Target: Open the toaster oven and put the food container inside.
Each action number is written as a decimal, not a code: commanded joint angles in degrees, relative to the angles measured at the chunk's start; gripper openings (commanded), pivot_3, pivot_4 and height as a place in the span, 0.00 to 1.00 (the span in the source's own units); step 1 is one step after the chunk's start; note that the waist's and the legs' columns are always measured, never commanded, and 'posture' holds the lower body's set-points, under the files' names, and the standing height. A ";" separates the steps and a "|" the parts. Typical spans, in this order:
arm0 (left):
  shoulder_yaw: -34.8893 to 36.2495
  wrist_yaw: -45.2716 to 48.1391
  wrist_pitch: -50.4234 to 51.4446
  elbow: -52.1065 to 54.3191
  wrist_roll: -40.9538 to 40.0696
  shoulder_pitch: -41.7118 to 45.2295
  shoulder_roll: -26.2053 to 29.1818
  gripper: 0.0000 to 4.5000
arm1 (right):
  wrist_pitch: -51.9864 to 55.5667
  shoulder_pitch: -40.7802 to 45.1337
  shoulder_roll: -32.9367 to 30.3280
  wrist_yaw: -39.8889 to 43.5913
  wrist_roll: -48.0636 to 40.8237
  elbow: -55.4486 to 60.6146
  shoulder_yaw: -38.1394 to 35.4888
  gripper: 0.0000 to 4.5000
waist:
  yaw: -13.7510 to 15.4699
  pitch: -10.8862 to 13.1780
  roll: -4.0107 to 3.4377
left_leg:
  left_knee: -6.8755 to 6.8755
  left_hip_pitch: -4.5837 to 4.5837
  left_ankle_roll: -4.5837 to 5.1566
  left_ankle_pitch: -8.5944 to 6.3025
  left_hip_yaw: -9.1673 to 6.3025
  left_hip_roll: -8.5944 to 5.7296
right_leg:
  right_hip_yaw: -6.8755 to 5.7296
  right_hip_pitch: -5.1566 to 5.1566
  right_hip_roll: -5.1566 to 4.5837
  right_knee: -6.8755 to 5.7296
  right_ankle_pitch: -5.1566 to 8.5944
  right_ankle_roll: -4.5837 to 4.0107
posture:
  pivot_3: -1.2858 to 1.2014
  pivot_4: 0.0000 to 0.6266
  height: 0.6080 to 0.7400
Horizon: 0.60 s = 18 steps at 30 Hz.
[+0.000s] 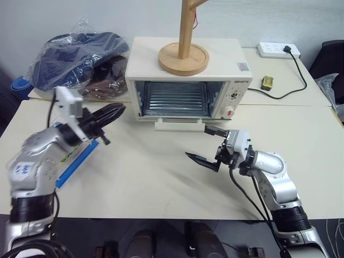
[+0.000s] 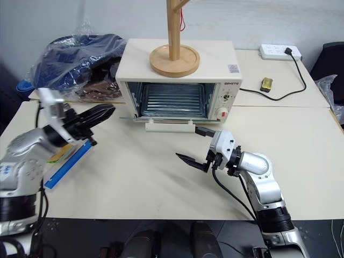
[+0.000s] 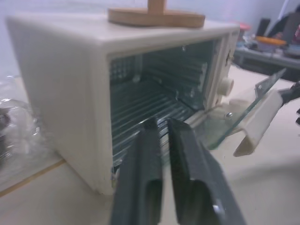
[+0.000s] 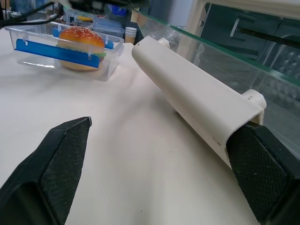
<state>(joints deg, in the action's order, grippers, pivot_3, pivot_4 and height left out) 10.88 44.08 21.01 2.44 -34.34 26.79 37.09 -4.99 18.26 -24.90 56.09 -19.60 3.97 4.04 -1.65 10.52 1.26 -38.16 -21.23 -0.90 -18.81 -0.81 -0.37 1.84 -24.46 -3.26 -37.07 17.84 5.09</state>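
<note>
Cream toaster oven (image 1: 188,75) open; left gripper (image 1: 110,114) pressed together, right gripper (image 1: 207,145) spread.

We see a wooden stand (image 1: 183,58), a crinkled bag of dark cloth (image 1: 80,54) on the worktop (image 1: 145,177), a power strip (image 1: 277,50) and its black cable (image 1: 301,80).

Pale beige counter (image 1: 161,183) with a seam across it, butted against another counter (image 1: 279,75) behind; plain light grey wall (image 1: 80,13) at the back; dark floor (image 1: 161,236) under the front edge; soft, even light.
</note>
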 commanded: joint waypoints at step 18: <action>-13.27 2.36 -10.71 -0.37 19.44 -5.90 -4.64 0.01 | -6.39 -22.28 -9.25 -1.66 -3.44 2.66 -17.36 1.00 | 0.18 0.00 0.00 | -0.06 0.10 0.35 -0.10 0.06 -0.01 | 0.14 0.05 -0.01 -0.12 -0.03 0.06 | 0.52 0.24 1.00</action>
<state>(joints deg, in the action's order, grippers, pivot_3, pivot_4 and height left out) -2.44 47.80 11.48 -0.17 -15.99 21.51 32.48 -11.12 -3.77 -33.61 55.32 -21.40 4.32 -11.45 -1.46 10.52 1.26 -38.21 -21.11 -0.56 -18.91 -0.75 -0.38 2.00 -24.42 -3.27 -37.21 17.81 5.15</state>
